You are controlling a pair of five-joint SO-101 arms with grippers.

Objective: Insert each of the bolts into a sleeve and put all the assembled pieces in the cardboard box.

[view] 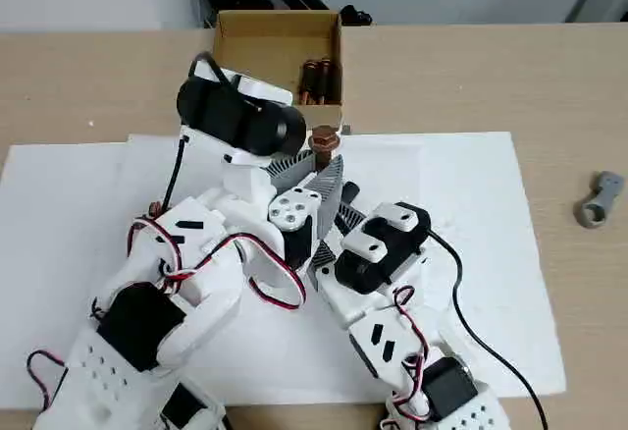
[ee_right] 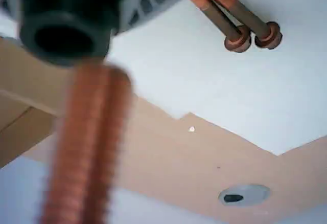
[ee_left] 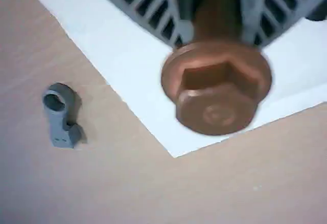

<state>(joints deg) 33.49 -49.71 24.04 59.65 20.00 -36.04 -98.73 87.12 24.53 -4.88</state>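
Pretty cramped here: both arms crowd together on the white paper sheet (view: pixel 471 253), just in front of the open cardboard box (view: pixel 231 32), which has copper assembled pieces (view: pixel 319 79) along one wall. The left gripper (ee_left: pixel 217 29) is clamped on the copper hex-head bolt (ee_left: pixel 217 88), whose head pokes out near the box edge. A black tubular sleeve (ee_right: pixel 66 35) sits by the bolt's threaded end. Can't tell the right gripper's (view: pixel 337 212) state. A small grey plastic part (view: pixel 599 199) lies well apart on the bare wooden table (view: pixel 569 77)
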